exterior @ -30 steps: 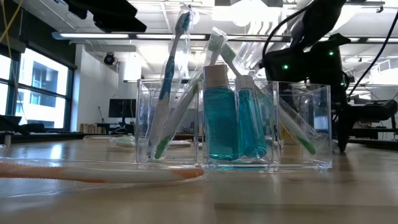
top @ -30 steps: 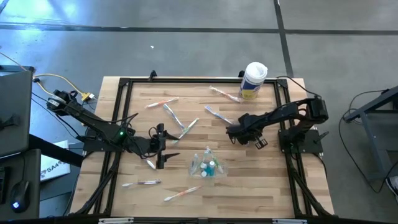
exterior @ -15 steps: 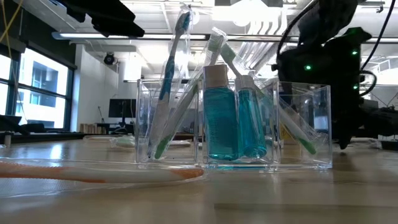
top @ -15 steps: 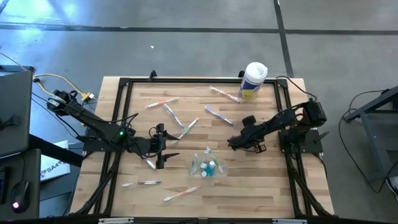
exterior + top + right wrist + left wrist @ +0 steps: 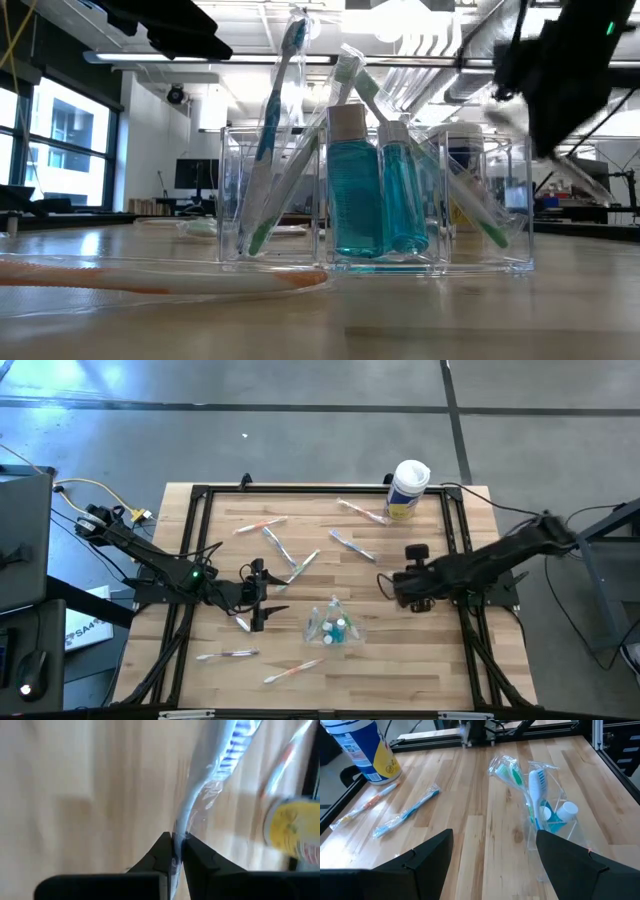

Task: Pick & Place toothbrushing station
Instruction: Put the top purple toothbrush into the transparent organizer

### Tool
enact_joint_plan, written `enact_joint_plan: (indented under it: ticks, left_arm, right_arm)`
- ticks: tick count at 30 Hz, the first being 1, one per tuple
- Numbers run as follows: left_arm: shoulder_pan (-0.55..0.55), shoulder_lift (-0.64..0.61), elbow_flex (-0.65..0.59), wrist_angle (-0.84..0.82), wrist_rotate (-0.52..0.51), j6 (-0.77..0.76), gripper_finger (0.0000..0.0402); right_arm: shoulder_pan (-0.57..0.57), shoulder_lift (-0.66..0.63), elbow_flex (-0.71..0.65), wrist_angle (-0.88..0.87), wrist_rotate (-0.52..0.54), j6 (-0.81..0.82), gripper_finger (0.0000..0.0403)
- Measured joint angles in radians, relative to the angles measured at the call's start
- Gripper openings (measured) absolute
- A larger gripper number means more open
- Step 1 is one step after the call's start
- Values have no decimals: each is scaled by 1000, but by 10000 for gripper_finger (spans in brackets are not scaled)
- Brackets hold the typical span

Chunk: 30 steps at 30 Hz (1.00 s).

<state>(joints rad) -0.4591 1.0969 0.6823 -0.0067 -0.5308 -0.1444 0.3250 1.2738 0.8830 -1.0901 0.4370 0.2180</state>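
Observation:
The toothbrushing station [image 5: 332,625] [image 5: 375,200] [image 5: 542,807], a clear cup holding wrapped toothbrushes and blue white-capped tubes, stands on its base near the table's middle. My left gripper [image 5: 258,598] [image 5: 490,865] hovers open to the station's left, aimed at it, with nothing between its fingers. My right gripper [image 5: 389,586] [image 5: 177,842] hangs above the table to the station's right, shut on a wrapped toothbrush with blue bristles [image 5: 232,747]. My right gripper pinches the wrapped toothbrush partway along its handle between its two fingertips. The brush runs slantwise across the fingers, head farthest off. Whether the head end touches the table, I cannot tell.
A white canister with a yellow label [image 5: 408,488] [image 5: 362,750] stands at the far edge. Several wrapped toothbrushes lie loose on the wood, on the far half [image 5: 262,525] and by the near edge [image 5: 228,655]. A black frame [image 5: 300,490] borders the tabletop.
My right gripper has risen off the table and swung a little toward the near and right edges, rolling as it went; its arm now stretches out straighter. The left arm and the station have kept still.

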Motion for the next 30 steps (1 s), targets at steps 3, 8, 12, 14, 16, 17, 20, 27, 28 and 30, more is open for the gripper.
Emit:
enact_joint_plan:
  ticks: [3, 8, 12, 14, 16, 17, 20, 27, 28, 30]
  left_arm:
    - [0, 0, 0, -4, 0, 0, 285]
    - [0, 0, 0, -4, 0, -18, 285]
    - [0, 0, 0, -4, 0, -18, 285]
    - [0, 0, 0, -4, 1, -19, 285]
    - [0, 0, 0, -11, 5, -25, 285]
    - [0, 0, 0, -13, 10, -26, 285]
    - [0, 0, 0, -19, 24, -38, 285]
    - [0, 0, 0, -61, 43, -48, 285]
    - [0, 0, 0, -60, 46, -49, 285]
    - [0, 0, 0, -57, 46, -48, 285]
  right_arm:
    - [56, -120, 6, 93, 87, 99, 19]
    - [135, -274, 7, 320, 243, 271, 19]
    - [205, -305, 1, 583, 268, 228, 19]
    - [247, -294, -16, 707, 295, 170, 19]
    - [284, -273, -46, 838, 334, 131, 19]
    - [302, -258, -63, 899, 355, 120, 19]
    - [356, -211, -126, 1038, 428, 116, 19]
    - [503, -169, -231, 1131, 650, 252, 19]
    - [515, -169, -241, 1147, 669, 259, 19]
    - [528, -170, -268, 1216, 681, 250, 19]
